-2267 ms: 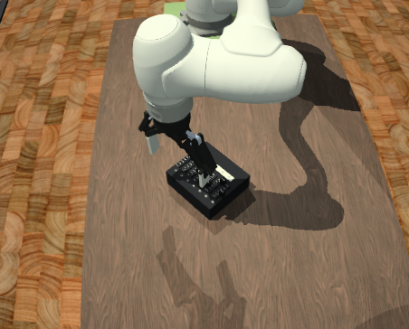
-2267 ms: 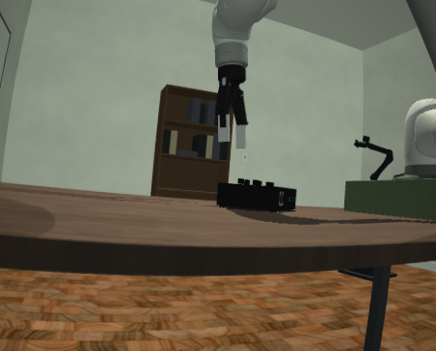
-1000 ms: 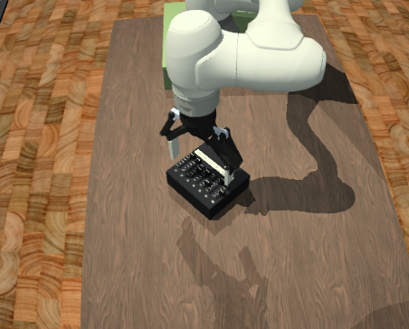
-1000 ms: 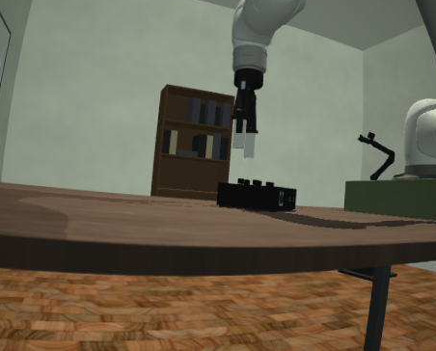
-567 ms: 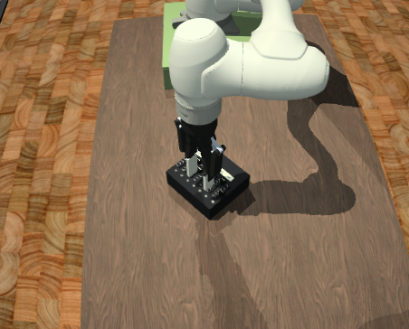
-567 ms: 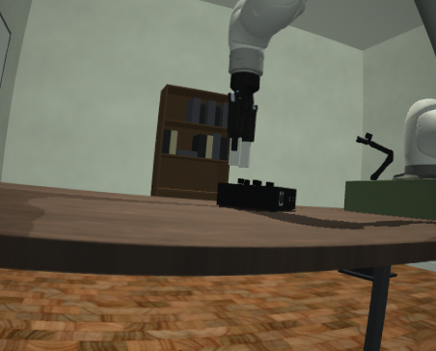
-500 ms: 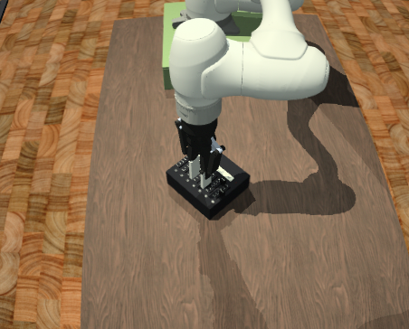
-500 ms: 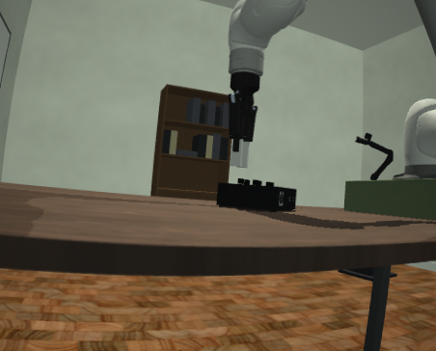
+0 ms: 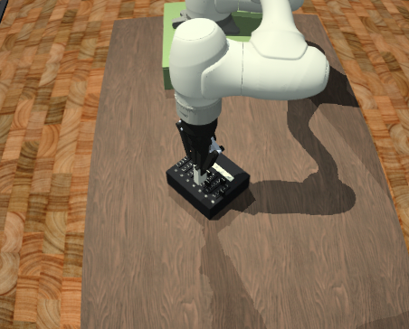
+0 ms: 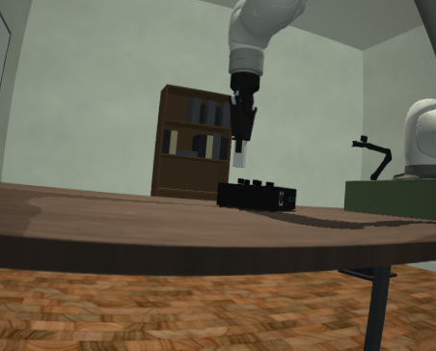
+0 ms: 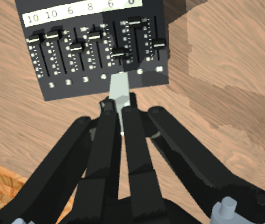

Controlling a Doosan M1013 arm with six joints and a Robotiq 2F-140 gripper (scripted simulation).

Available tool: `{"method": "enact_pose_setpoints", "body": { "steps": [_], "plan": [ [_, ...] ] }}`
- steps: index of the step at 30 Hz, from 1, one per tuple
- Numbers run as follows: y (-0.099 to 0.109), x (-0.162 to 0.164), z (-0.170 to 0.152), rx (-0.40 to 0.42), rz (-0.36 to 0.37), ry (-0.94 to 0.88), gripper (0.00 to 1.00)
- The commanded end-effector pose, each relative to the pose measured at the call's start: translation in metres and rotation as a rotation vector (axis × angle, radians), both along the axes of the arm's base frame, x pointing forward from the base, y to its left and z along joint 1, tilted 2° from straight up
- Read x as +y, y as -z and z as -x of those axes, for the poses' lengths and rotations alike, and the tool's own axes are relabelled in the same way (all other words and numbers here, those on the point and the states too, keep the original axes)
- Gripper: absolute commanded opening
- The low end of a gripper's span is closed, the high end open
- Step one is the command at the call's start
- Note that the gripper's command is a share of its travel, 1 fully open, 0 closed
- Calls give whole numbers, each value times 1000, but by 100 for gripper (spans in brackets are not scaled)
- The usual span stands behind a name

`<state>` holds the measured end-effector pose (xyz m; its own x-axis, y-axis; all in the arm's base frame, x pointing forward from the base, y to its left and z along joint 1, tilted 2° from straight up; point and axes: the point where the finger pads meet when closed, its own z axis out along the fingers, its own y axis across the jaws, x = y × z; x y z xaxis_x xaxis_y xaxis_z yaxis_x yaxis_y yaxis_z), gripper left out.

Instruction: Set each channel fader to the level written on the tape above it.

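The lighting desk [image 9: 208,185] stands on its feet near the middle of the wooden counter [image 9: 134,248], turned at an angle to the counter's edges. In the wrist view a pale tape strip [image 11: 83,8] runs along its far edge with handwritten figures too blurred to read surely, and below it a row of faders [image 11: 86,36] sits in parallel slots; most caps ride high in their tracks, while the third, fifth and seventh caps of the row sit lower.

The end effector [image 10: 239,160] hangs above the desk, its two pale fingertips pressed together with nothing between them. From the side view it is clear of the fader caps, not touching the desk. In the top view it hovers over the desk's middle, the white arm [image 9: 247,62] reaching in from 12 o'clock, where its green base block [image 9: 167,44] sits on the counter. A brown bookshelf [image 10: 160,134] stands against the back wall.
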<state>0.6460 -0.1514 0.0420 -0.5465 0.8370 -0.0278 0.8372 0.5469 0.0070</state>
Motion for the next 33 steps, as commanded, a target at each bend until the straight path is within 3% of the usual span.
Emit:
{"method": "enact_pose_setpoints", "body": {
  "steps": [1, 33],
  "plan": [
    [0, 0, 0, 0, 0, 0, 0],
    [8, 0, 0, 0, 0, 0, 0]
  ]
}}
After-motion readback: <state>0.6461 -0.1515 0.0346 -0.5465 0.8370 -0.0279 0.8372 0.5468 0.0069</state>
